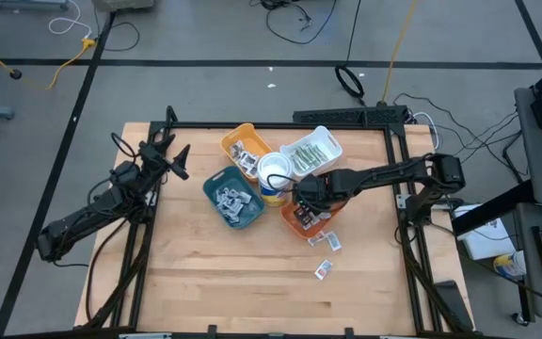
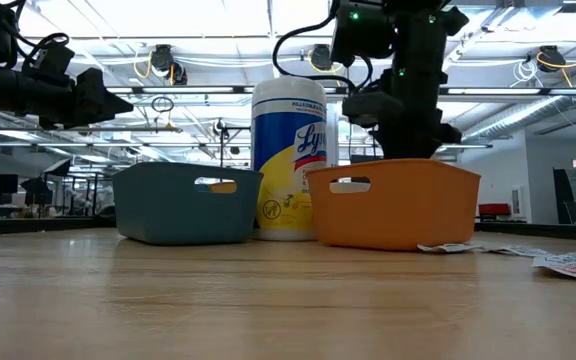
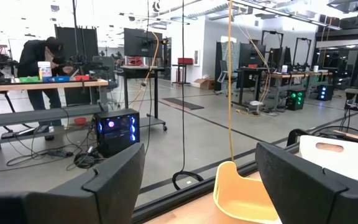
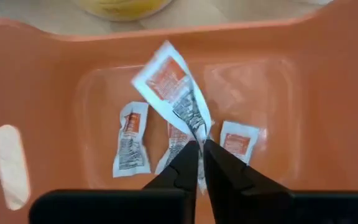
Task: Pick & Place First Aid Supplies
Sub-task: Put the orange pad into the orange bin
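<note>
Fingertips of the right gripper (image 4: 199, 149) pinch a red-marked packet (image 4: 173, 87) by its end, directly above the orange tray (image 4: 36, 74); three packets (image 4: 131, 144) lie below. Left gripper (image 3: 197, 180) waits spread.

White packets (image 4: 131, 144) with red marks; orange tray (image 4: 36, 74); teal tray (image 1: 236, 209).
</note>
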`<move>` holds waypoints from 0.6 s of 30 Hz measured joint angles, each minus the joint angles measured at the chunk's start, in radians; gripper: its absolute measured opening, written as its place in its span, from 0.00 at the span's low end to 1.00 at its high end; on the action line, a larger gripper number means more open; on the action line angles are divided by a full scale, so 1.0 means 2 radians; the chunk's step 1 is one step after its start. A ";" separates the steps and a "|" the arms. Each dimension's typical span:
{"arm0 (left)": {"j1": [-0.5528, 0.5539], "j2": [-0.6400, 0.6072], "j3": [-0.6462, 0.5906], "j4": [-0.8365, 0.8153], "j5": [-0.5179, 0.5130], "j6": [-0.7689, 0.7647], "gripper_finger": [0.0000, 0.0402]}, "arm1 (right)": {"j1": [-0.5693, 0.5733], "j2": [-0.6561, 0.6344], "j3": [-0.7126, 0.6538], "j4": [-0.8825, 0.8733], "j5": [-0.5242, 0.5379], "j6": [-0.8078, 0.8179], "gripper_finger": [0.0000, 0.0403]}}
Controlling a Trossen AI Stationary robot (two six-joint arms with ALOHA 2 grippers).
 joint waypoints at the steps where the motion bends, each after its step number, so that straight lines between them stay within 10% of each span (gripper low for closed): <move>1: 0.000 0.000 0.000 0.000 0.000 0.000 0.77 | 0.000 0.000 0.000 0.000 -0.010 0.005 0.07; 18: 0.000 0.000 0.000 0.000 0.000 0.000 0.77 | 0.019 -0.063 0.002 0.007 -0.051 -0.209 0.45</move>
